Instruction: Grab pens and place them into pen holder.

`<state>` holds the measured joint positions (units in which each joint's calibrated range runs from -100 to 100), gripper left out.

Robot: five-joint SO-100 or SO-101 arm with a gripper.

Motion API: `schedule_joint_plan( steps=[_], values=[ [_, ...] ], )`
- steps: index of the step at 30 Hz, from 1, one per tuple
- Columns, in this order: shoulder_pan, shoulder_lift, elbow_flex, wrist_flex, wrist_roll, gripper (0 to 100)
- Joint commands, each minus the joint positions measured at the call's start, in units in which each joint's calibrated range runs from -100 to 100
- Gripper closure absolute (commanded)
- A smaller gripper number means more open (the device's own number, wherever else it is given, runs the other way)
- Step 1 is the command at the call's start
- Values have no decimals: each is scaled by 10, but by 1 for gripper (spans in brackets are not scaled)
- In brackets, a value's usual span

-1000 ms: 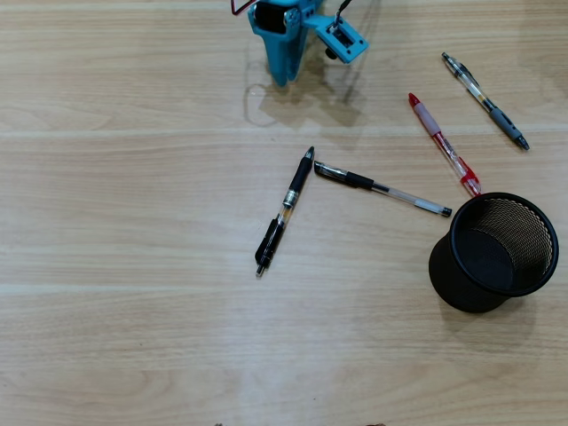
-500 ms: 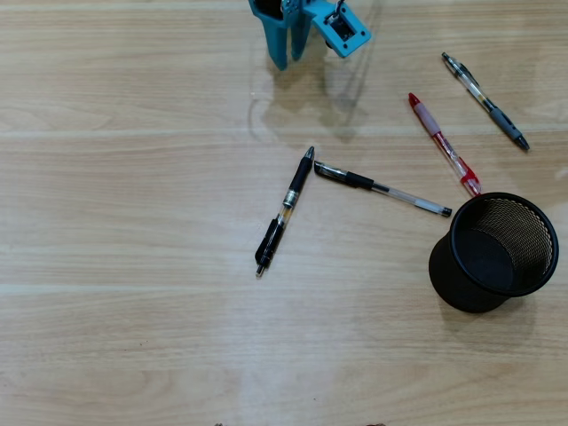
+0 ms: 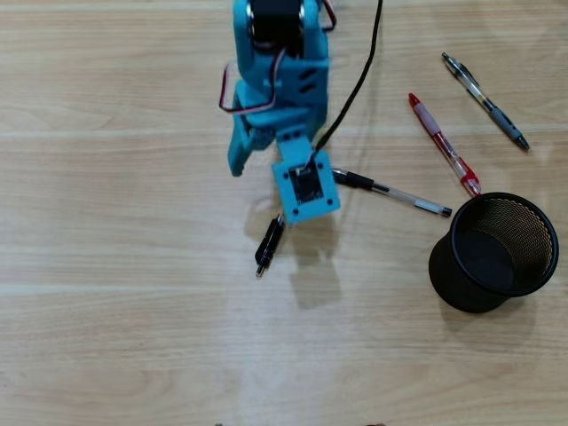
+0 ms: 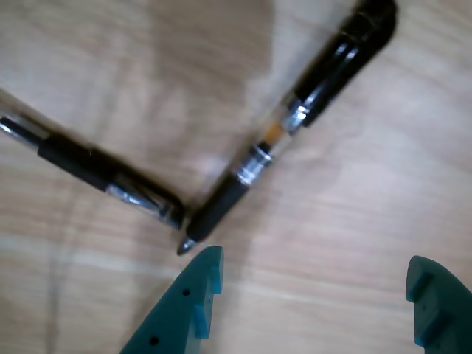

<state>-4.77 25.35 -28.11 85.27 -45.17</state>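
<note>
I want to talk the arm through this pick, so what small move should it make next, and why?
Probably ease forward and down so the open pincer straddles the black pen with the clear middle. In the wrist view only that pen's tip sits by one finger, its barrel lying ahead, outside the gap. The clear-barrelled pen nearly meets that tip, so aim at the barrel's middle.

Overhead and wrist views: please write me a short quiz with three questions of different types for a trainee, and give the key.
1. True or false: the pen holder already contains a pen.
2. In the wrist view, the open gripper is nearest to which pen? A) red pen B) black pen C) grey-blue pen
3. How many pens lie on the table?

Key:
1. False. It looks empty.
2. B. The black pen lies just ahead, its tip near one finger.
3. Four: the black pen, the clear pen, the red pen and the grey-blue pen.
</note>
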Motion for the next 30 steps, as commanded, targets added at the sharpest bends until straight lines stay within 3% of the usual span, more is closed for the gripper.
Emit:
schedule_joint_plan(
  steps=[1, 19, 24, 28, 30],
  values=[
    [-14, 67, -72, 2, -35, 72],
    [-19, 174, -66, -35, -73, 73],
    [-20, 189, -66, -85, -69, 81],
    [-14, 190, -65, -86, -74, 99],
    [-8, 188, -65, -85, -74, 97]
  ],
)
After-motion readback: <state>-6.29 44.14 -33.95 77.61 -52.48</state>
